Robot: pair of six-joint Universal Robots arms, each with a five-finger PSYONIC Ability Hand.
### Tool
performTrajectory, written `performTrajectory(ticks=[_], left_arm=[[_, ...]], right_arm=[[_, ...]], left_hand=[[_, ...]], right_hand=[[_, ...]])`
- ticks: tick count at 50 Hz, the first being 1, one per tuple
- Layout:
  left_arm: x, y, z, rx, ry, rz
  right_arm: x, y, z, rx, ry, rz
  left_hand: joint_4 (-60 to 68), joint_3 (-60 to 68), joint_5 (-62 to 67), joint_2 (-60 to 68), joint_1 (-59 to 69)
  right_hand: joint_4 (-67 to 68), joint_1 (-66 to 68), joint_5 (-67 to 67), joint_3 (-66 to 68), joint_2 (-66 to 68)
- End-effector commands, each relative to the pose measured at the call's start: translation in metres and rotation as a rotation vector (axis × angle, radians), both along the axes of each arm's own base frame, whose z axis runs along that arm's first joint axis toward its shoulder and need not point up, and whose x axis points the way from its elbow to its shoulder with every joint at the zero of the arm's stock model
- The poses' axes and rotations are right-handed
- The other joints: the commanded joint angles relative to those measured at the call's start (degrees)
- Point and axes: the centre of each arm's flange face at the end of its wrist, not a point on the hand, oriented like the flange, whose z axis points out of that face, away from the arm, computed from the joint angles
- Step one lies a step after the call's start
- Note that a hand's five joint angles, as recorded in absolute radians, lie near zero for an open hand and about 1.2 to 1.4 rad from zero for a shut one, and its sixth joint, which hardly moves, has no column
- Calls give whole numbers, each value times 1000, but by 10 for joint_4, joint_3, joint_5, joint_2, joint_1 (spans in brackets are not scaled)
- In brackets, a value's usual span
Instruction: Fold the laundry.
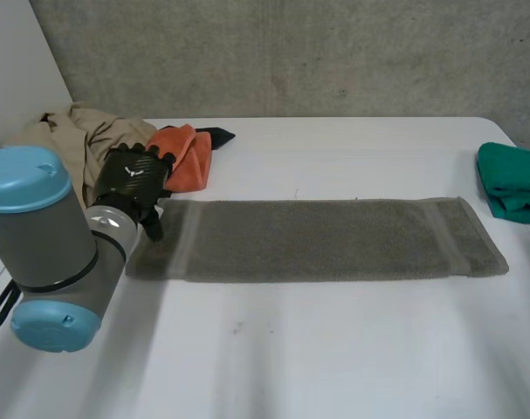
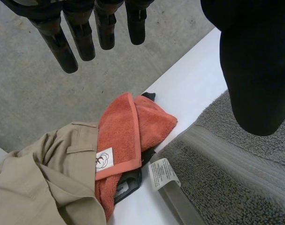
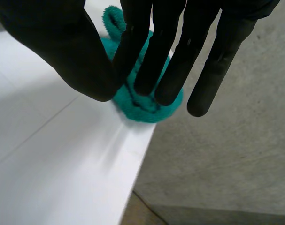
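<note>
A grey towel (image 1: 317, 237) is laid flat as one long strip across the middle of the tabletop (image 1: 334, 349), with a woven band near each short end and a white label (image 2: 160, 173) at its far left corner. That left end lies under the thumb of the left hand (image 1: 134, 179), whose fingers (image 2: 72, 42) are stretched straight, grasping nothing. The right hand (image 3: 170, 51) is poised with loose, extended fingers above a green cloth (image 3: 137, 115) at the right edge.

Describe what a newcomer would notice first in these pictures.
A long grey towel lies spread flat across the white table, with the left hand open over its left end. Beyond that hand sit an orange cloth and a beige garment; a green cloth lies at the table's right edge.
</note>
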Motion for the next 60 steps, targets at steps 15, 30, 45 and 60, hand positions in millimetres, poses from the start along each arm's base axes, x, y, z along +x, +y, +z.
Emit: performTrajectory(ticks=[15,30,45,60], left_arm=[[1,9,-6,48,58,-19],[2,9,-10,62,66,-16],[5,13,4,30,80,-14],[19,16,22,-12,100,16]], right_arm=[[55,28,-19,169,-407,240],[50,14,-53,219,-365,221],[-1,-9,-1,-40,103,12],[261,108,40,-343,72,889]], left_hand=[[-16,-23,-27,-18,-11],[-16,-23,-27,-18,-11],[-16,-23,-27,-18,-11],[-16,-23,-27,-18,-11]], right_hand=[[-338,-309,-325,-323,-321],[171,200,185,186,189],[171,200,185,186,189],[171,200,185,186,189]])
